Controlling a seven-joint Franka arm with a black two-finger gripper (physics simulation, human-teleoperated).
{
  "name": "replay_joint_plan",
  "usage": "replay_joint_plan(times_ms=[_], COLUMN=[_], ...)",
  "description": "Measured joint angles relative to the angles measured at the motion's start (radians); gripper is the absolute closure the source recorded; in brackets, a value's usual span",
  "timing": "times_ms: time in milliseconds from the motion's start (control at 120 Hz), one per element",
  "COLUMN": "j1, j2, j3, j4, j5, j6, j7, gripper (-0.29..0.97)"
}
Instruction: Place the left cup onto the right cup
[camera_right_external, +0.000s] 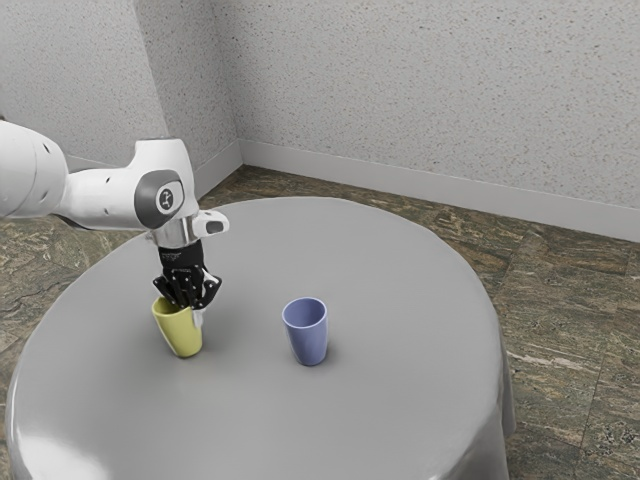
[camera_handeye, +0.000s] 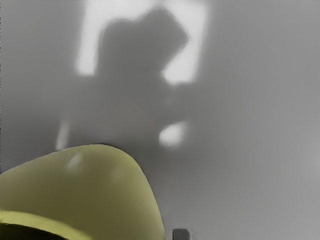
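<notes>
Two cups are sitting on your table (camera_right_external: 400, 260) | gripper (camera_right_external: 186, 298) is partly hiding behind the yellow cup (camera_right_external: 180, 335) rim | fingers are clamping that rim, narrowly apart | yellow cup is tilting, well apart from the blue cup (camera_right_external: 305, 330), toward the exterior view's left of it

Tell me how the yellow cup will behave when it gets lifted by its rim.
The yellow cup tapers to a narrow base and leans under the hand, so it probably tips easily. Its smooth wall may slip or swing in a rim grip. The rim looks thin, so it is likely light.
</notes>
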Motion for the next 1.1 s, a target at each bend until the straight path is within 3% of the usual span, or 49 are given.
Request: replay_joint_plan(times_ms=[508, 742, 1100], j1=[-0.043, -0.103, -0.112], j2=[-0.099, -0.164, -0.235], j3=[-0.007, -0.023, -0.149], j4=[-0.001, -0.002, 0.007], j5=[0.022, 0.103, 0.191], j6=[-0.009, -0.025, -0.073], j7=[-0.020, -0.052, -0.127], gripper=[0.78, 0.78, 0.79])
